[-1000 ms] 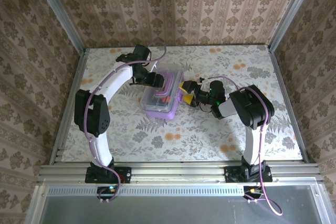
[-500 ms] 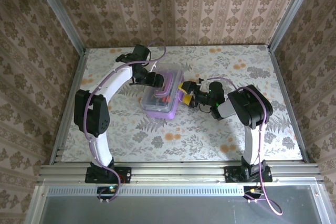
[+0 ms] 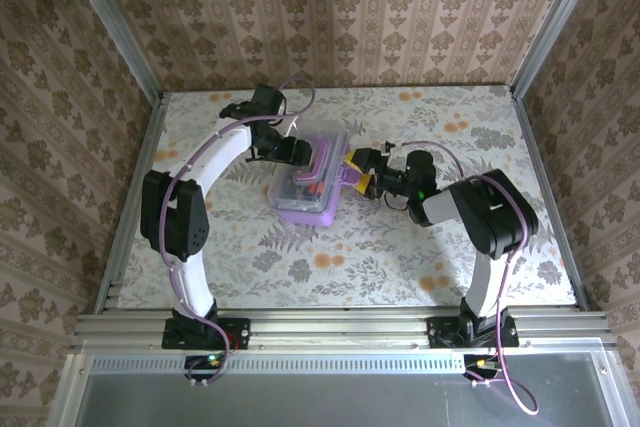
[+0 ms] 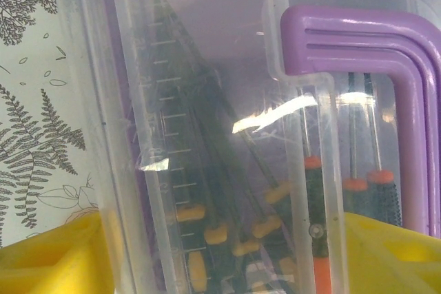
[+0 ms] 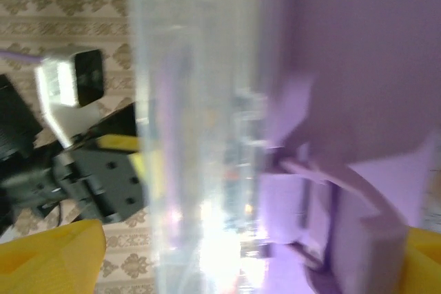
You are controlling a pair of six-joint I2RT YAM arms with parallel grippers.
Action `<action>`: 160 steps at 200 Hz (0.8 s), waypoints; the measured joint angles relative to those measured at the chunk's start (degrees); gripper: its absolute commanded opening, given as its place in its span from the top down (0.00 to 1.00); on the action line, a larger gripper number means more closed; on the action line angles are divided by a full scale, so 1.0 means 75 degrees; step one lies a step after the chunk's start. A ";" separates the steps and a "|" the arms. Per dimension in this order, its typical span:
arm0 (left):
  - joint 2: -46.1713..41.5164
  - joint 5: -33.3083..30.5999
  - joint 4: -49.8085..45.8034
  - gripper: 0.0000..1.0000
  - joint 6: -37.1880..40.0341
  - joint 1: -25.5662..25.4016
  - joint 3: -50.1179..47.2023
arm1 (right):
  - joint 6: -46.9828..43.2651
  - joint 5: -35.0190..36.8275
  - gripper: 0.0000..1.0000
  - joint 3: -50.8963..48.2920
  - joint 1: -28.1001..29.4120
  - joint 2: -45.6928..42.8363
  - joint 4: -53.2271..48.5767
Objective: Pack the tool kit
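The lilac tool case [image 3: 308, 187] lies mid-table with its clear lid [image 4: 207, 67] down and its purple handle [image 4: 365, 32] on top. Several screwdrivers [image 4: 224, 228] with black and orange or yellow handles lie inside, seen through the lid, and two or three red-tipped ones [image 4: 355, 185] lie under the handle. My left gripper [image 3: 293, 152] is closed on the case's far end, part-open, its yellow fingertips [image 4: 48, 256] wide apart. My right gripper [image 3: 357, 175] is at the case's right side, open, with the clear lid edge [image 5: 200, 135] and the purple wall [image 5: 344, 101] between its fingers [image 5: 48, 259]; this view is blurred.
The table [image 3: 400, 237] has a floral cover. Patterned walls and metal rails [image 3: 130, 197] close in three sides. There is free room in front of the case and at the far right. The left arm's wrist [image 5: 89, 170] appears beyond the lid in the right wrist view.
My right gripper has shifted slightly away and toward the case's right side, and its elbow has swung right. The left arm and the case have stayed where they were.
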 measured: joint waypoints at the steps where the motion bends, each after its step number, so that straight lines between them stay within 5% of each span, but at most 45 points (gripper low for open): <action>1: 0.0000 -0.0003 0.0000 0.48 0.0000 0.0000 0.0000 | -0.0017 0.0000 0.09 0.0000 0.0003 -0.0029 -0.0012; 55: 0.0000 -0.0029 0.0003 0.48 -0.0003 -0.0015 0.0000 | -0.1186 -0.0023 0.10 0.0312 0.0093 -0.1072 -0.1556; 160: -0.0003 -0.0175 0.0020 0.48 -0.0032 -0.0122 0.0000 | -0.2369 0.0493 0.33 0.0842 0.0271 -0.0766 -0.3858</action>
